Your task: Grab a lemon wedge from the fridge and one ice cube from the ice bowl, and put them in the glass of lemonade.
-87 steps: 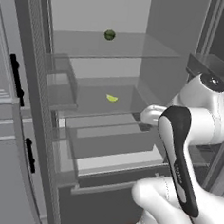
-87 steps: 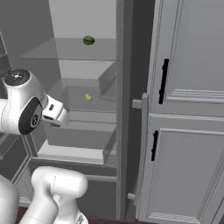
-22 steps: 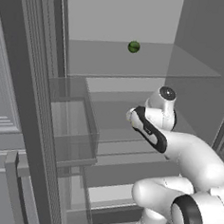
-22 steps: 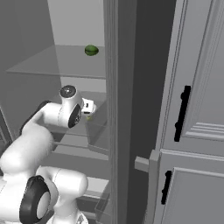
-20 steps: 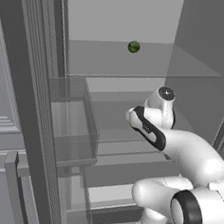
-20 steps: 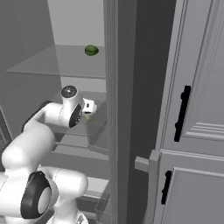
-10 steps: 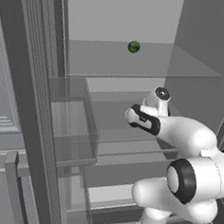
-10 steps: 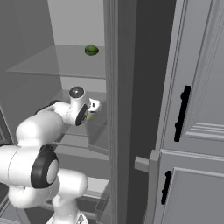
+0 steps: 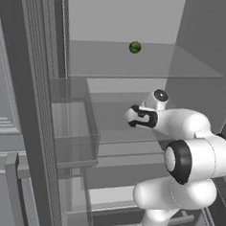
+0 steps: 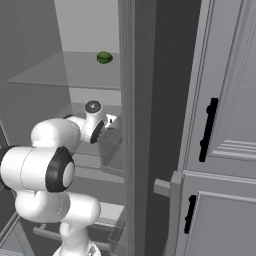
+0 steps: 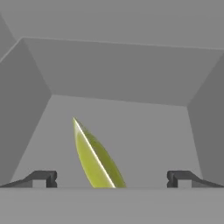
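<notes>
The fridge (image 9: 195, 68) stands open, and my arm reaches in over its middle shelf. In the hand view the lemon wedge (image 11: 96, 159), a slim yellow-green sliver, lies on the pale grey shelf floor. It sits between my gripper's (image 11: 111, 178) fingertips (image 11: 43, 178), left of the middle. The gripper is open and the tips stand wide apart, clear of the wedge. From the base views, the gripper (image 9: 133, 117) (image 10: 106, 129) points into the back of the shelf space. The ice bowl and the glass of lemonade are out of view.
A small round green fruit (image 9: 135, 47) (image 10: 104, 57) rests on the glass shelf above my hand. A clear door bin (image 9: 70, 126) juts out at the left. The fridge's dark door edge (image 10: 137, 125) and a grey cabinet with black handles (image 10: 207, 130) stand at the right.
After the base drove closer to the fridge, the arm stretched farther in over the middle shelf, carrying the hand toward the wedge. The gripper stayed open.
</notes>
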Motion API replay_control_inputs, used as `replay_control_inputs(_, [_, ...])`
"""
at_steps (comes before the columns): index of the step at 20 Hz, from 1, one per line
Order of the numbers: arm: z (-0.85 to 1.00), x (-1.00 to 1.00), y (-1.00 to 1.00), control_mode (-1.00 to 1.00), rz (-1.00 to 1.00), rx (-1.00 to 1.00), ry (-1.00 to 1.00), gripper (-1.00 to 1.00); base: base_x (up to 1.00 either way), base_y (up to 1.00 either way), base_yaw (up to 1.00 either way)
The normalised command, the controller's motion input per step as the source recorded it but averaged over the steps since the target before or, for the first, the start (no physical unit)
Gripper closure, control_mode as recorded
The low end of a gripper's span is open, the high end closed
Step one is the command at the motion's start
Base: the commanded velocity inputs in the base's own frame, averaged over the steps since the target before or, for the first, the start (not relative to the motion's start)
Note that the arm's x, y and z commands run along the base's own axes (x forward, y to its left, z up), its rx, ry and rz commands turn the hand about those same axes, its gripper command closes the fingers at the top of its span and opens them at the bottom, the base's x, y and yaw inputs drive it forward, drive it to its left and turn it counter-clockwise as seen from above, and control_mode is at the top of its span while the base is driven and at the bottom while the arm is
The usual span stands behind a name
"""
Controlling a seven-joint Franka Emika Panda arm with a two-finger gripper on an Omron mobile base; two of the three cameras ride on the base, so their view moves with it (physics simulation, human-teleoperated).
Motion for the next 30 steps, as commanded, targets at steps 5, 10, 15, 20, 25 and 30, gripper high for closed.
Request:
replay_control_inputs(5, [-0.14, -0.06, 0.0, -1.0, 0.05, 0.0, 0.0, -1.0, 0.0, 0.0, 0.0])
replay_control_inputs(10, [-0.17, 0.14, 0.0, -1.0, 0.01, 0.0, 0.0, -1.0, 0.0, 0.0, 0.0])
replay_control_inputs(15, [-0.23, 0.25, 0.0, -1.0, 0.0, 0.0, 0.0, -1.0, 0.0, 0.0, 0.0])
replay_control_inputs(20, [-0.48, 0.01, 0.0, -1.0, 0.01, -0.01, 0.02, 1.0, 0.0, 0.0, 0.0])
replay_control_inputs(25, [-0.2, 0.03, 0.0, -1.0, 0.01, 0.0, -0.01, 1.0, 0.0, 0.0, 0.0])
replay_control_inputs(30, [0.0, -0.07, 0.0, -1.0, 0.0, 0.0, 0.0, 1.0, 0.0, 0.0, 0.0])
